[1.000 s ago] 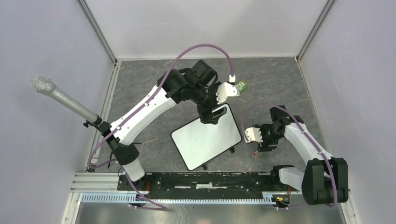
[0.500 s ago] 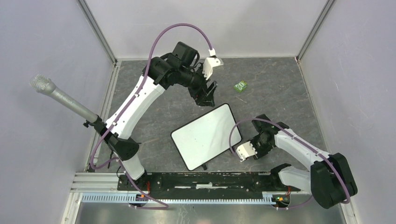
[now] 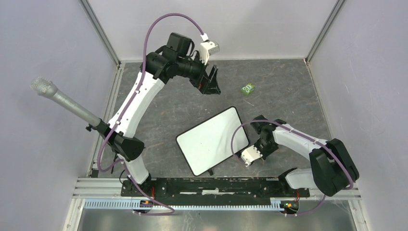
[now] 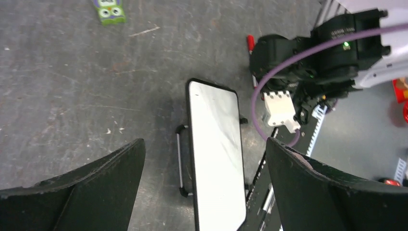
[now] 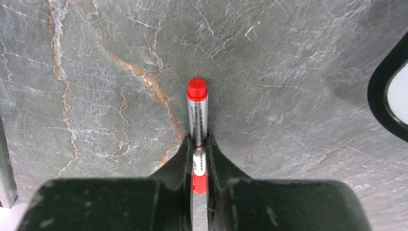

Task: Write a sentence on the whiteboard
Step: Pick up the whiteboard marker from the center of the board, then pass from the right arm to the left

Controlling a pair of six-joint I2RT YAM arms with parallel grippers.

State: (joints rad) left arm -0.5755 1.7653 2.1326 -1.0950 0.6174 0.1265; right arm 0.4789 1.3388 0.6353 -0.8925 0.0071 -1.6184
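Observation:
The whiteboard (image 3: 213, 140) lies flat and slanted on the grey table, its face blank white; no sentence shows on it. It also fills the middle of the left wrist view, whiteboard (image 4: 216, 159). My left gripper (image 3: 210, 83) hangs open high above the table, behind the board's far end, with nothing between its fingers (image 4: 110, 183). My right gripper (image 3: 263, 139) is low beside the board's right edge, shut on a red-and-white marker pen (image 5: 197, 120). The pen's red cap (image 5: 197, 89) points away from the gripper (image 5: 198, 142). A board corner (image 5: 397, 101) shows at the right.
A small green block with eyes (image 3: 248, 89) lies on the table behind the board. A microphone (image 3: 62, 102) juts in from the left wall. The black rail (image 3: 207, 185) with both arm bases runs along the near edge. Enclosure walls stand on three sides.
My left arm lifted off the board's far corner, drew back toward the rear wall and opened wider. My right gripper dropped to the table beside the board and closed on the marker pen.

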